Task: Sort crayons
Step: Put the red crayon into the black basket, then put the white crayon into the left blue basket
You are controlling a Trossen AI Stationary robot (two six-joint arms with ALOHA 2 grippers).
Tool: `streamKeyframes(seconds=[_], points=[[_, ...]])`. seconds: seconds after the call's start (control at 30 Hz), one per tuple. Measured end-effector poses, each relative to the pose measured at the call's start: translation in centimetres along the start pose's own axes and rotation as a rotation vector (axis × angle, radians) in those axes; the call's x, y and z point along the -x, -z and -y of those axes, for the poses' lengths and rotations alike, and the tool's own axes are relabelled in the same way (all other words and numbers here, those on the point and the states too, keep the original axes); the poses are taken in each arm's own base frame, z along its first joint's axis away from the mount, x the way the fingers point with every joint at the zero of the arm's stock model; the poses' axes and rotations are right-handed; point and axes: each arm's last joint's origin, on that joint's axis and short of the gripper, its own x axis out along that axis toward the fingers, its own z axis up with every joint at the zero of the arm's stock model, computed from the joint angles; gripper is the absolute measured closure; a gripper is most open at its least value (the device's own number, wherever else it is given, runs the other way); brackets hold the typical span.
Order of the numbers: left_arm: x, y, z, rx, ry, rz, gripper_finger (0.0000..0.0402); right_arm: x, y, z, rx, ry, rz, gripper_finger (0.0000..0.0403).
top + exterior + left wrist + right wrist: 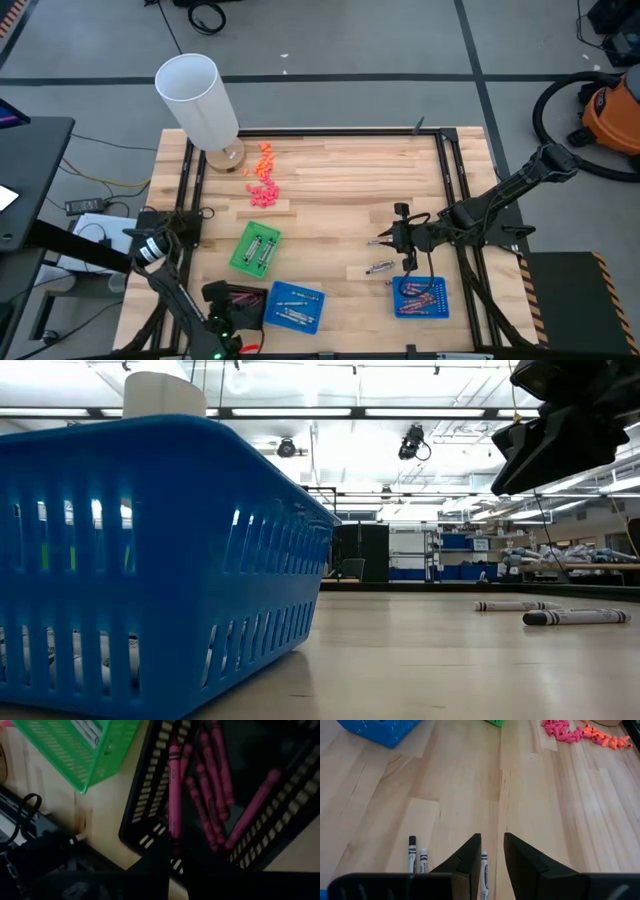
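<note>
1. Crayons, pink and maroon, lie in the black tray by the table's front-left corner; the left gripper above it looks clamped on a pink crayon; let go low, inside the walls.
2. The green tray stands just beside; little room there.
3. The right gripper, fingers narrowly apart, hovers over a grey crayon right of centre; bare wood around it; a blue tray sits near the front edge.

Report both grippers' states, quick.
Left gripper: closed on a pink crayon over the black tray.
Right gripper: open, empty.
</note>
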Motion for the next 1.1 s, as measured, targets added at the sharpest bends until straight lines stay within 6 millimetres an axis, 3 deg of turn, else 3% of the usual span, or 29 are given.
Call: streamKeyframes(seconds=[0.33,0.57,0.9,1.1], points=[[-0.4,1.9,0.2,-0.036,-0.025,0.003,0.0365,0.0,-0.2,0.0,0.035,0.003,0.017,0.0309],[-0.6,0.7,-0.1,-0.058,-0.036,0.026,0.0354,0.0,-0.2,0.0,0.038,-0.001,0.02,0.0309],[-0.8,-0.6,-0.5,-0.114,-0.04,0.013,0.0262,-0.2,-0.2,0.3,0.034,-0.023,0.015,0.0309],[0.2,-2.1,-0.8,-0.07,0.023,-0.017,0.025,-0.4,0.3,0.7,-0.004,-0.123,-0.064,0.0309]])
